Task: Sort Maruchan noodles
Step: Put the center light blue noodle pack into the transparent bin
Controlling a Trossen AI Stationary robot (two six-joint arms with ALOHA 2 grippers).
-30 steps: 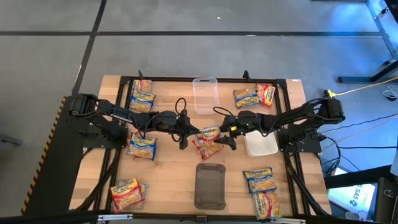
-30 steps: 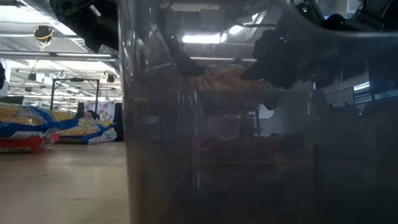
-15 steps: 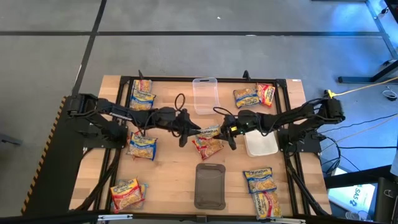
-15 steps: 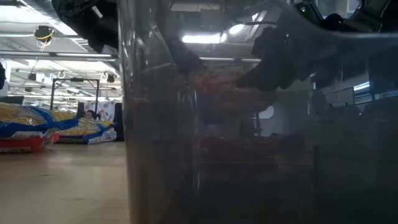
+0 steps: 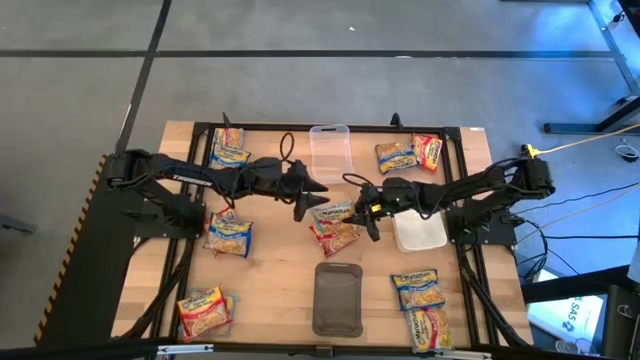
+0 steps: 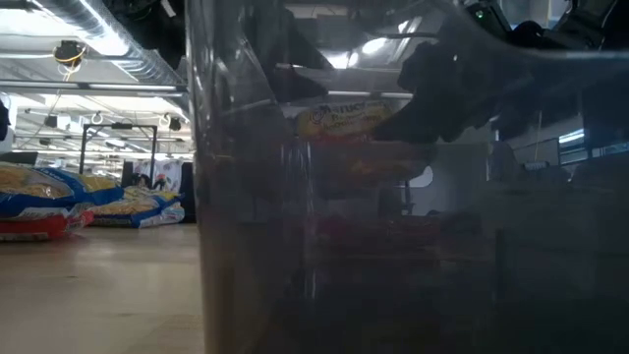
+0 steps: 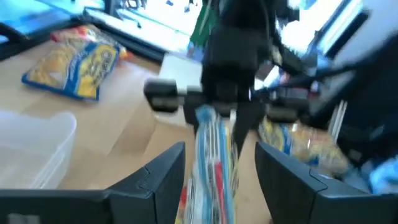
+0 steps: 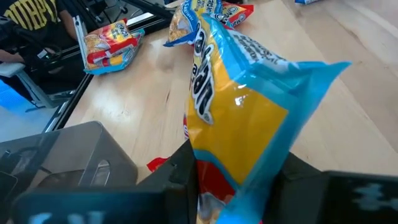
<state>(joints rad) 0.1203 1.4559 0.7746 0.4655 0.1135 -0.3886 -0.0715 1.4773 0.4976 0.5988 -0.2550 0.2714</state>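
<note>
The wooden counter [image 5: 280, 270] sat on a grey concrete floor, with noodle packets scattered over it in small groups. My right end effector [image 5: 368, 213] was clamped on one end of a blue-banded packet [image 5: 335, 213], holding it up over a red-banded packet [image 5: 335, 238] near the middle of the counter. My left end effector [image 5: 305, 190] stood just beside the blue packet's other end with its fingers apart and nothing between them; from its wrist view the packet [image 7: 211, 155] hung edge-on between the two open fingers, gripped at the far side by the right one.

As I judged it, the sorting was barely under way. The clear tub [image 5: 329, 153], the white tray [image 5: 420, 232] and the dark grey tray [image 5: 338, 298] all looked empty. Mixed pairs lay at the far left [image 5: 229, 150], the far right [image 5: 410, 153], the near left [image 5: 205, 311] and the near right [image 5: 423, 305], and another lay at mid left. Nearly everything was left to do, starting with the blue packet I was holding.
</note>
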